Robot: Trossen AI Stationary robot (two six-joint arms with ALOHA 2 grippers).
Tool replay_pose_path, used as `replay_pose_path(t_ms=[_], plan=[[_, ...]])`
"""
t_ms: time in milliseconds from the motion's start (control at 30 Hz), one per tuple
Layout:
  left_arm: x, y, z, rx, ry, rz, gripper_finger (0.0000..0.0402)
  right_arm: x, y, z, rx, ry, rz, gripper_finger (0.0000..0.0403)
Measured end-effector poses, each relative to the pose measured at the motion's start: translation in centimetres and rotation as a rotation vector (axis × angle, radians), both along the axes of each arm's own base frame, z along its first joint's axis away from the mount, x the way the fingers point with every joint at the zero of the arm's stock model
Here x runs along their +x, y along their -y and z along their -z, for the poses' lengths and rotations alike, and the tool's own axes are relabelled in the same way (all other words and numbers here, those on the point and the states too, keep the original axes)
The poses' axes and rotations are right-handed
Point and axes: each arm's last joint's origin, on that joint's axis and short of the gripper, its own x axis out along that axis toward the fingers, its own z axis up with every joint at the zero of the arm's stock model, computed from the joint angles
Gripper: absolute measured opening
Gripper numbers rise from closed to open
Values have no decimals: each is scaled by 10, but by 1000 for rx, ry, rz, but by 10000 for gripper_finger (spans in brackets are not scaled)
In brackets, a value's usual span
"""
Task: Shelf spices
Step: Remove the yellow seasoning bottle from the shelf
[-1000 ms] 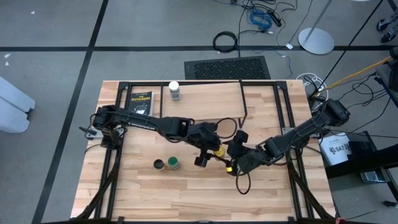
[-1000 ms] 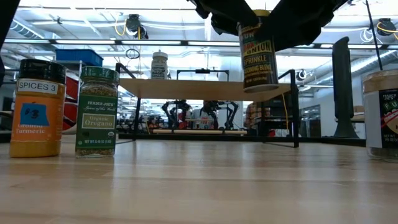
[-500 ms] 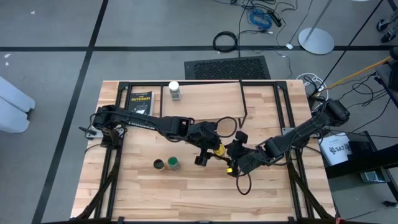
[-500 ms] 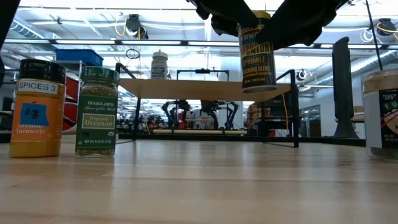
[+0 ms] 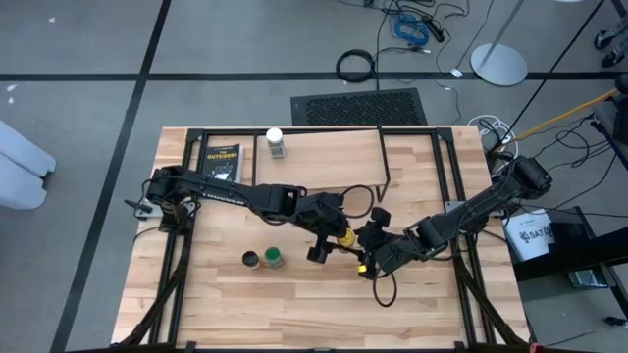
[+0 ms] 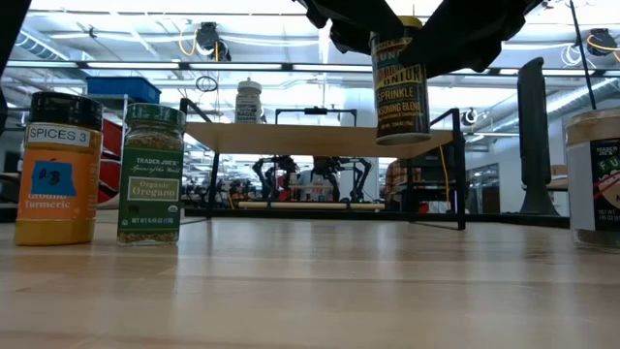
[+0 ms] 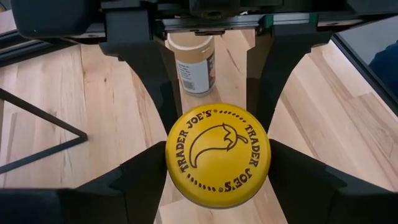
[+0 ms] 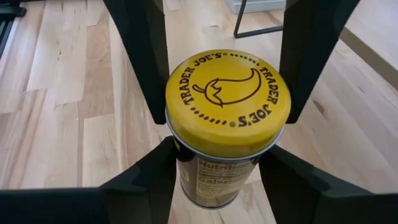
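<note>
The yellow-lidded jar (image 5: 345, 238) hangs in the air near the table's middle, in front of the shelf (image 5: 334, 152). Both grippers are shut on it: the left gripper (image 5: 332, 241) from the left, the right gripper (image 5: 369, 247) from the right. In the low view the jar (image 6: 400, 82) hangs under both dark grippers, slightly tilted. The white-lidded jar (image 5: 276, 143) stands on the shelf plank (image 6: 320, 139). The dark-lidded orange jar (image 5: 251, 259) and the green-lidded jar (image 5: 274, 258) stand on the table. The tan-lidded jar (image 7: 194, 59) stands on the table beyond. My left gripper (image 7: 217, 183) pinches the jar between its two fingers at the yellow lid's rim (image 7: 171, 158). It comes from above, slanting from the table's left. The jar hangs clear of the table. My right gripper (image 8: 217, 177) pinches the jar's body just under the lid (image 8: 183, 165). It comes from above, slanting from the right. The jar is clear of the table and nearly upright.
A flat black book (image 5: 223, 160) lies just left of the shelf. The orange jar (image 6: 58, 170) and green jar (image 6: 151, 174) stand left of the held jar, the tan-lidded one (image 6: 596, 179) to its right. Bare plank lies right of the white-lidded jar (image 6: 249, 101).
The held jar has tipped slightly nearer to upright while hanging between the two grippers. Both arms have stayed almost where they were.
</note>
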Motion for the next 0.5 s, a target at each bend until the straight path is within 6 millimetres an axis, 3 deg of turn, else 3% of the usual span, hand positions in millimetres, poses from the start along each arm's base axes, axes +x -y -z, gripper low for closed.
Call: replay_pose_path(t_ms=[500], plan=[[0,1,0,0,-2,2,272,-2,0,3,26,-32,5,193]])
